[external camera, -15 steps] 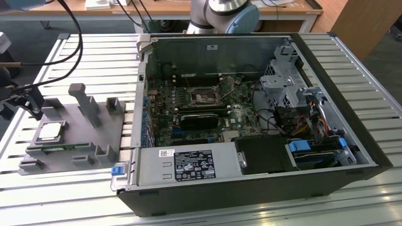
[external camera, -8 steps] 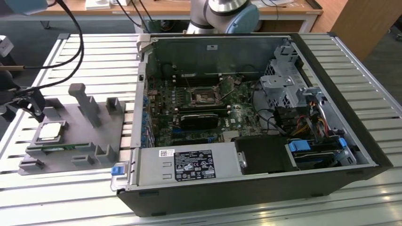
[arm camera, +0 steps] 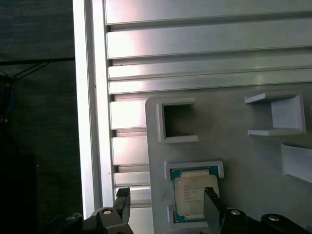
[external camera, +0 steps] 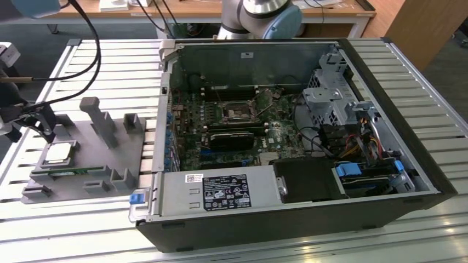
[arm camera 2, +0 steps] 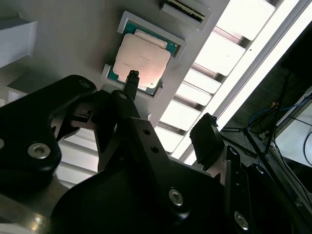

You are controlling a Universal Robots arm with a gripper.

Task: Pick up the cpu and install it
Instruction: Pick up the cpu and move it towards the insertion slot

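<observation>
Your black two-fingered gripper hangs over the end of the flat grey plastic tray at the exterior view's left, with its jaws spread wide and nothing between them. In both wrist views one fingertip sits over the near edge of the cpu, the small square chip with a silver-grey metal top. The other finger stands out past the tray's rim, over the slatted aluminium table. That first fingertip does not touch the chip. The cpu lies flat in its shallow pale-rimmed pocket on the tray, just beside a long narrow green memory stick. It is well apart from the open dark computer case and the square dark socket frame on the green board inside.
</observation>
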